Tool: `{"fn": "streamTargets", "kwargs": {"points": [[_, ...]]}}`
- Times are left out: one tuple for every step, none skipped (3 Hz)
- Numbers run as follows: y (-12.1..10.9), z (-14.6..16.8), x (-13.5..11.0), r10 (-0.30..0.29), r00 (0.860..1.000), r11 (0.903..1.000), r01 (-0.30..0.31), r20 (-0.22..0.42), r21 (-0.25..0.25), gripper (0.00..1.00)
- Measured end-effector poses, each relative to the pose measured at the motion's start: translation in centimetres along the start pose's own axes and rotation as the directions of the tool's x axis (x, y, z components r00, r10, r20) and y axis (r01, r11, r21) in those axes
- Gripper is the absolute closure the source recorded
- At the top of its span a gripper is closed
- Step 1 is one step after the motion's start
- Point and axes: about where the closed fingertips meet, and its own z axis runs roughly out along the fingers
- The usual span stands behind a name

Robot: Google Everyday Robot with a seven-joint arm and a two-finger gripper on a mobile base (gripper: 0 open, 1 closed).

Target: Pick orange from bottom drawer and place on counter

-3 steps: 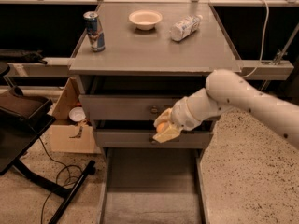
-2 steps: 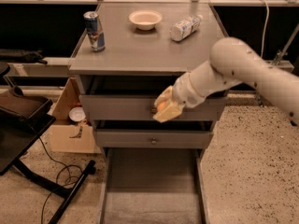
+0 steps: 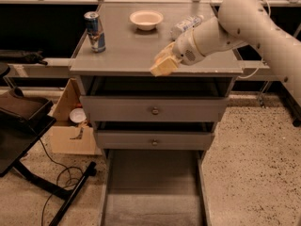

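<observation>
The gripper (image 3: 164, 64), pale yellow, hovers in the centre of the frame, just above the front edge of the grey tabletop (image 3: 123, 51). Its jaws are closed, and they hold the orange. The orange can be faintly picked out between the fingers. The white arm (image 3: 244, 18) reaches in from the upper right.

Further back on the tabletop are a cream bowl (image 3: 146, 19), its contents not visible, a plastic bottle (image 3: 186, 25) lying on its side to the right, and an upright drink can (image 3: 94, 25) on the left.

Below, two knobbed drawers (image 3: 153, 109) are closed. The bottom drawer (image 3: 153, 192) is pulled open at the lower centre, showing bare grey floor. At lower left, an open cardboard box (image 3: 70, 131) holds a small white cup (image 3: 77, 116).
</observation>
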Motion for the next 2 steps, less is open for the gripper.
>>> {"fn": "streamTargets", "kwargs": {"points": [[-4.2, 0.1, -1.8, 0.057, 0.995, 0.9938, -0.064, 0.082, 0.091, 1.00], [-9.0, 3.0, -0.6, 0.086, 0.982, 0.9806, -0.113, 0.167, 0.160, 1.00]]}}
